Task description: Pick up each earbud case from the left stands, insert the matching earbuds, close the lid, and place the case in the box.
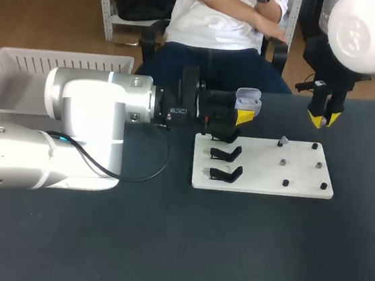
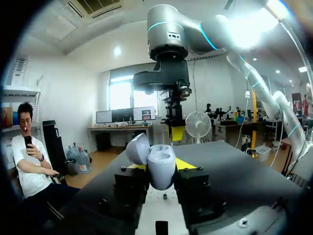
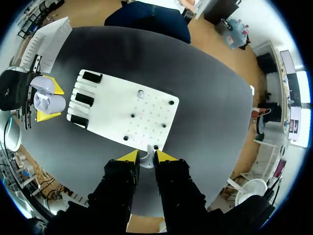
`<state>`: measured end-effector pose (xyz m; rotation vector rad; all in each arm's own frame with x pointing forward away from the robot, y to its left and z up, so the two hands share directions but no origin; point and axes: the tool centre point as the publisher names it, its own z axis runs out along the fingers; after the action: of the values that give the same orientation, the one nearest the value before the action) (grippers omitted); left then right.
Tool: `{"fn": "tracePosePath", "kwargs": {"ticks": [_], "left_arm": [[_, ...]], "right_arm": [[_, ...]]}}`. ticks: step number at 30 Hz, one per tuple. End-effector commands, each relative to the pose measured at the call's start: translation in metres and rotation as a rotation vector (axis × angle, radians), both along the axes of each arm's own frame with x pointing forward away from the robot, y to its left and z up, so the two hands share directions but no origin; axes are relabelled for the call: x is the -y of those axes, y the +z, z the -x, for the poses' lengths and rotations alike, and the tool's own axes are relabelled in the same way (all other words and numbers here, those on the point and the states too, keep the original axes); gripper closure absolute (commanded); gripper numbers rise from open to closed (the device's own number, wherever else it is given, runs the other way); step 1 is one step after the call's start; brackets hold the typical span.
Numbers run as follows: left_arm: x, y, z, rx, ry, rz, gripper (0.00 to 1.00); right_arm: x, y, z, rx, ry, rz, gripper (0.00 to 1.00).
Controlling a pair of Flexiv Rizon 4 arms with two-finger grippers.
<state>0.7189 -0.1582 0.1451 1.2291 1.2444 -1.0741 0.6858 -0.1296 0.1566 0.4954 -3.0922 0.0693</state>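
the right gripper [image 1: 324, 119] hangs in the upper right of the head view, over the far edge of the table [image 1: 160, 259]. its yellow tips are drawn close and, seen from its own wrist, pinch a small pale earbud [image 3: 146, 160] between them. the left gripper [image 1: 246, 110] sits just above the middle of the head view, clamped on the earbud case [image 2: 161, 169] from both sides, off the upper left corner of the white board [image 1: 304, 184]. the two grippers are well apart.

by my reckoning this is the insertion step: the case is off its stand, its lid [image 2: 138, 148] is flipped open, and one bud is in the air. a second earbud [image 1: 283, 140] looks to be standing on the board, and the case's wells look empty from the left wrist, so this is probably the first of the pair. the next move calls for the right arm to carry its bud leftwards over the case, line it up with one well and lower it straight in; a tilted bud would likely catch on the rim.

the case stands upright between the fingers, long axis roughly vertical, mouth facing up, with the lid seemingly hinged back toward the far side of the table. the black stands [image 1: 227, 152] sit at the board's left end, just below the case, and the white box [image 1: 19, 70] is in the upper left.
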Motion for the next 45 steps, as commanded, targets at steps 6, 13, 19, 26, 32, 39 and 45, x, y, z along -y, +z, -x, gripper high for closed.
{"fn": "tracePosePath", "kwargs": {"ticks": [6,13,19,26,32,39,45], "left_arm": [[0.0,-0.001,0.002,0.005,0.007,0.006,1.0],[0.0,-0.001,0.002,0.005,0.007,0.006,1.0],[0.0,-0.001,0.002,0.005,0.007,0.006,1.0],[0.0,-0.001,0.002,0.005,0.007,0.006,1.0],[0.0,-0.001,0.002,0.005,0.007,0.006,1.0],[0.0,-0.001,0.002,0.005,0.007,0.006,1.0],[0.0,-0.001,0.002,0.005,0.007,0.006,1.0]], "right_arm": [[0.003,-0.001,0.009,0.041,-0.001,-0.01,1.0],[-0.003,0.003,0.004,-0.003,-0.663,-0.124,1.0],[-0.007,0.012,0.015,0.043,-0.948,-0.111,1.0],[-0.016,0.017,0.015,0.096,-0.941,-0.013,1.0],[-0.016,0.017,0.015,0.096,-0.941,-0.013,1.0],[-0.025,0.02,0.015,0.095,-0.922,-0.043,1.0],[-0.044,0.034,0.01,0.097,-0.889,-0.074,1.0]]}}
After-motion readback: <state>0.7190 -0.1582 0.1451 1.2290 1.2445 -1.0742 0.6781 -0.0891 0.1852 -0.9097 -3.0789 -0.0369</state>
